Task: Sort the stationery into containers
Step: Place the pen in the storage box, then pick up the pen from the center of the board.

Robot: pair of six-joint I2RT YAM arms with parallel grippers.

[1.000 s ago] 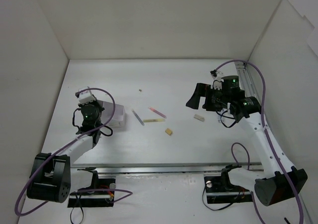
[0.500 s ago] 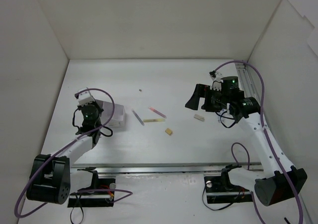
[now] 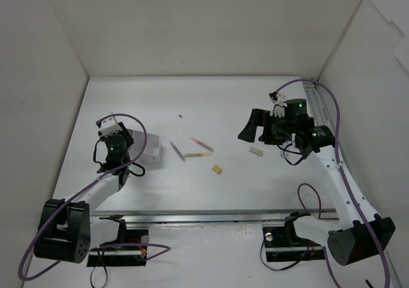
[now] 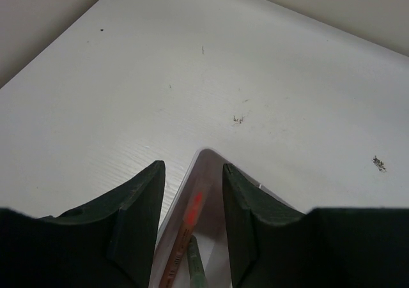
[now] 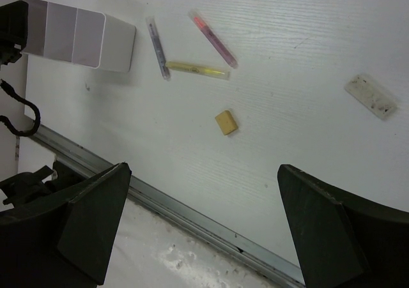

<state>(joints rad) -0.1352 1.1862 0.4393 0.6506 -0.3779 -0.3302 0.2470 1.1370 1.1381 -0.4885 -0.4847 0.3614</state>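
The white box [image 3: 146,147] sits left of centre, with my left gripper [image 3: 119,144] over its left end. In the left wrist view the left gripper [image 4: 192,166] is open and empty, with a box corner [image 4: 206,157] between its fingers. A pink-red pen [image 4: 185,227] and a grey-green pen [image 4: 195,262] lie inside. On the table lie a purple pen [image 3: 177,151], a pink pen [image 3: 202,144], a yellow pen [image 3: 198,154], a tan eraser [image 3: 218,169] and an off-white eraser [image 3: 256,151]. My right gripper [image 3: 257,129] hovers wide open near the off-white eraser.
In the right wrist view, the open right gripper [image 5: 203,166] looks down on the box [image 5: 77,32], the loose pens, the tan eraser [image 5: 226,122] and the off-white eraser [image 5: 374,96]. A metal rail [image 3: 217,214] runs along the near edge. White walls enclose the table.
My left wrist has shifted slightly left and nearer over the box. The right arm has barely moved. The loose stationery has not moved.
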